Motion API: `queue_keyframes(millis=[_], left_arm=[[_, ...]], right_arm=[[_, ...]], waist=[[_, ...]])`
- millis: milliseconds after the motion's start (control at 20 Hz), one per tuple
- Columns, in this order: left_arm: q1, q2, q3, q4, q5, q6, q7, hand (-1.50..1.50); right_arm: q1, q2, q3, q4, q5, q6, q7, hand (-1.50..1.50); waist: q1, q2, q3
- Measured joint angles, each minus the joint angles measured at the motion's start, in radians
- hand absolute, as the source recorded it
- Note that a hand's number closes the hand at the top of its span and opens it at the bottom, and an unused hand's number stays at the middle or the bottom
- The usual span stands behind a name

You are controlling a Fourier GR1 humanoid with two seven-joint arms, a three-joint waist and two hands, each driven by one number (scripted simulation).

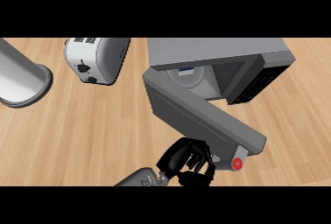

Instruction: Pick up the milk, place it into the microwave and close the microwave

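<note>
The grey microwave (220, 50) stands at the upper right with its door (200, 113) swung wide open toward me, hinged at its left side. Inside the cavity stands the milk (188, 77), a white carton with a blue patch, partly hidden by the top front edge of the microwave's body. My left hand (186, 160) comes in from the lower edge and sits against the outer face of the door near its free end. Its fingers are relaxed and hold nothing. A small red round mark (237, 163) shows just right of the hand, under the door's corner. My right hand is out of view.
A white and grey toaster (97, 59) lies at the upper left of the wooden counter (77, 131). A large grey cylinder (22, 81) stands at the far left edge. The microwave's dark control panel (258, 83) is on the right of its front, facing me.
</note>
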Motion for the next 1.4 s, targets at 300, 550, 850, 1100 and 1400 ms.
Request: queue_keyframes(millis=[300, 550, 850, 1100, 1400], left_arm=[[-0.052, -0.002, 0.02, -0.029, 0.131, 0.117, -0.074, 1.5], [-0.105, -0.004, 0.051, -0.025, 0.245, 0.163, -0.127, 1.5], [-0.191, -0.006, 0.088, 0.023, 0.361, 0.186, -0.151, 1.5], [-0.27, -0.008, 0.125, 0.09, 0.439, 0.193, -0.158, 1.5], [-0.353, -0.008, 0.169, 0.154, 0.524, 0.181, -0.191, 1.5]], right_arm=[[-0.015, -0.029, 0.003, -0.047, -0.039, 0.032, 0.038, -1.5], [-0.029, -0.058, 0.0, -0.079, -0.081, 0.06, 0.077, -1.5], [-0.051, -0.097, -0.013, -0.107, -0.124, 0.082, 0.12, -1.5], [-0.067, -0.125, -0.032, -0.128, -0.153, 0.086, 0.156, -1.5], [-0.103, -0.157, -0.053, -0.13, -0.185, 0.084, 0.197, -1.5]], waist=[[-0.04, 0.012, -0.004], [-0.07, 0.023, -0.004], [-0.107, 0.035, -0.003], [-0.13, 0.043, -0.002], [-0.141, 0.057, -0.002]])
